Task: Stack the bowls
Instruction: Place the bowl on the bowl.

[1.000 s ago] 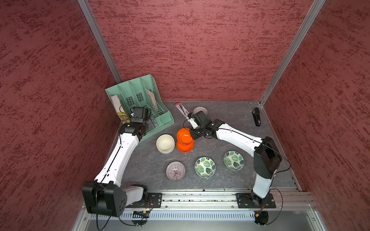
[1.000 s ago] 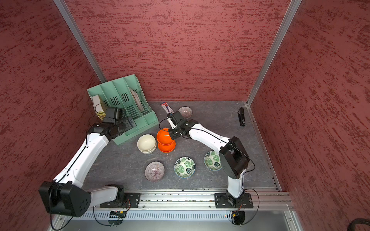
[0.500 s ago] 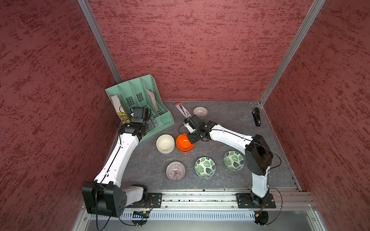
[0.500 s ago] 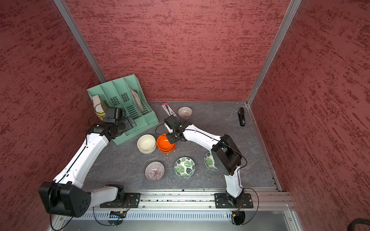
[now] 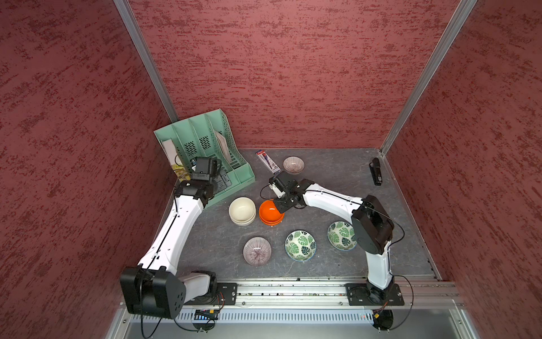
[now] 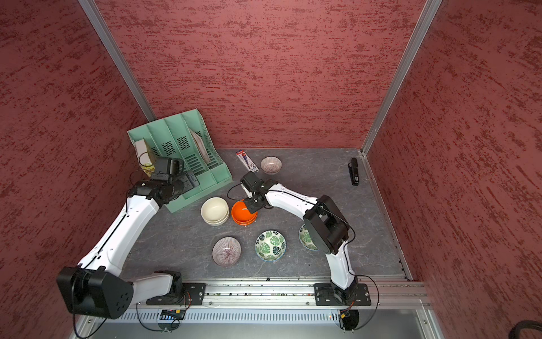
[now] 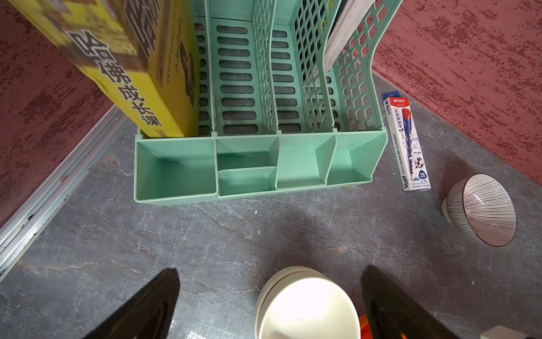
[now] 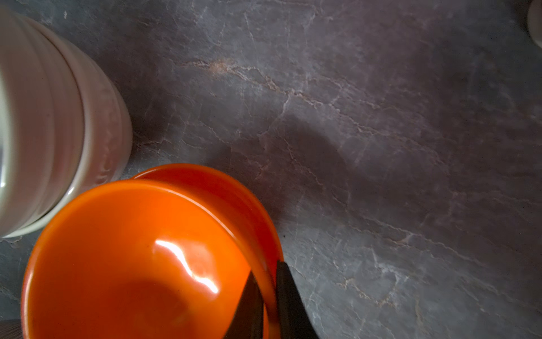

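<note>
My right claw [image 8: 266, 268] is clenched on the rim of the upper orange bowl [image 8: 132, 258], one finger inside and one outside. Only my right wrist view shows that pinch, and shows this bowl sitting in the lower orange bowl [image 8: 234, 187], whose rim peeks out past it. In both top views my own wrist hides the grip, and the two read as one orange stack just beside the nested cream bowls [image 5: 242, 210]. My left claw [image 7: 269, 268] is released, fingers spread wide and holding nothing, in front of the green file rack [image 7: 258, 164]. Only the top views take in the two leaf bowls [image 5: 300, 245] and the near lined bowl [image 5: 257, 251] toward my base rail. My left wrist view alone makes print legible. The pencil box [image 7: 406, 143], lying between the rack and the far lined bowl [image 7: 484, 208], reads "M&G" and "2B". A yellow book [image 7: 132, 67] in an end slot of the rack carries Chinese characters ending 成长课.
</note>
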Motion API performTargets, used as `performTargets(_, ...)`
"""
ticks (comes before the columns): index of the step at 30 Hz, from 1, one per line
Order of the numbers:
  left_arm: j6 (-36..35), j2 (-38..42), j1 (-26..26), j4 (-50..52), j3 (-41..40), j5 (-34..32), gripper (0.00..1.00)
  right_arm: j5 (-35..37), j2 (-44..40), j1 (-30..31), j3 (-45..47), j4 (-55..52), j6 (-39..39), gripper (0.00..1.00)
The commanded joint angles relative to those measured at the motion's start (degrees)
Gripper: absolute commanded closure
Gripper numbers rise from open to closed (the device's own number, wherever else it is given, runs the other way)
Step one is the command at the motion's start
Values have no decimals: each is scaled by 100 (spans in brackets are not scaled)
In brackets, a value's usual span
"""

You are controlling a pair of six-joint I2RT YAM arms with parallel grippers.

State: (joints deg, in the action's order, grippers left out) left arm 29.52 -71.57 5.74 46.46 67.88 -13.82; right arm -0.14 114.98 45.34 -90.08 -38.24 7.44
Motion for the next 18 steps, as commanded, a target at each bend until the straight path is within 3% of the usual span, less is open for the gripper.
performTargets(1, -35, 117, 20, 22, 33, -64, 0, 135, 30, 49, -252, 42, -8, 90)
performTargets(4, -37, 117, 16, 22, 33, -59, 0, 184, 66, 60, -265, 32, 11, 77)
performTargets(11, -36, 126, 6, 21, 24, -60, 0, 314, 13, 58, -271, -25, 3, 66)
performTargets(18, -59, 134, 6, 30, 33, -77, 0, 306, -299, 5, -72, 15, -10, 70)
